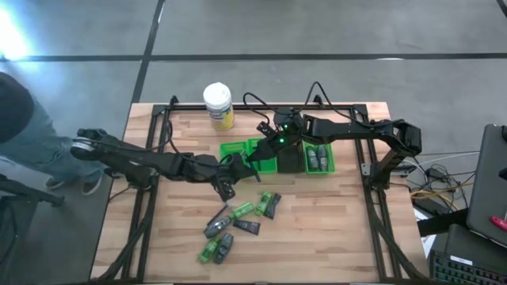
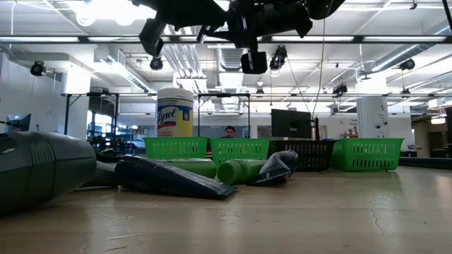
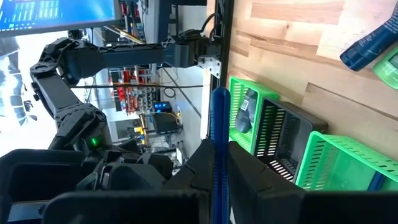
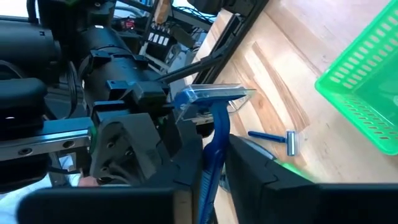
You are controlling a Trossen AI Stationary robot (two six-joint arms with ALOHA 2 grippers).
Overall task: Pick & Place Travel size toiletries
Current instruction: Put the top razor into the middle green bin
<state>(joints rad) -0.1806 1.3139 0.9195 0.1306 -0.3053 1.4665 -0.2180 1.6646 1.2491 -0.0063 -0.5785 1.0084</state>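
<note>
Both grippers are shut on the same thin blue razor. My left gripper [image 1: 238,168] [image 3: 219,163] hangs by the near-left corner of the tray row. My right gripper [image 1: 260,152] [image 4: 214,163] is over the green trays [image 1: 252,152], facing the left arm. Another blue razor [image 4: 273,138] [image 1: 262,127] lies flat on the wood in front of the trays. Dark grey tubes [image 1: 247,227] [image 2: 169,178] and green bottles [image 1: 242,210] [image 2: 240,169] lie in a loose heap on the near half of the table. My left gripper pinches the blue razor's handle [image 3: 219,134] between its two fingers. The handle runs along the fingers and sticks out past their tips. It is lifted clear of the table. My right gripper pinches the same blue razor by its handle [image 4: 214,146] between the two fingers. The handle lies along the fingers, with the clear-covered head [image 4: 211,96] out beyond the tips. The razor is lifted clear.
A row of small trays crosses the far middle: green ones, a black one [image 1: 291,158] [image 3: 283,140], and a green one [image 1: 320,158] holding items. A white-lidded, yellow-labelled jar [image 1: 218,104] [image 2: 174,113] stands far left. A person [image 1: 24,134] stands beyond the table's left edge.
</note>
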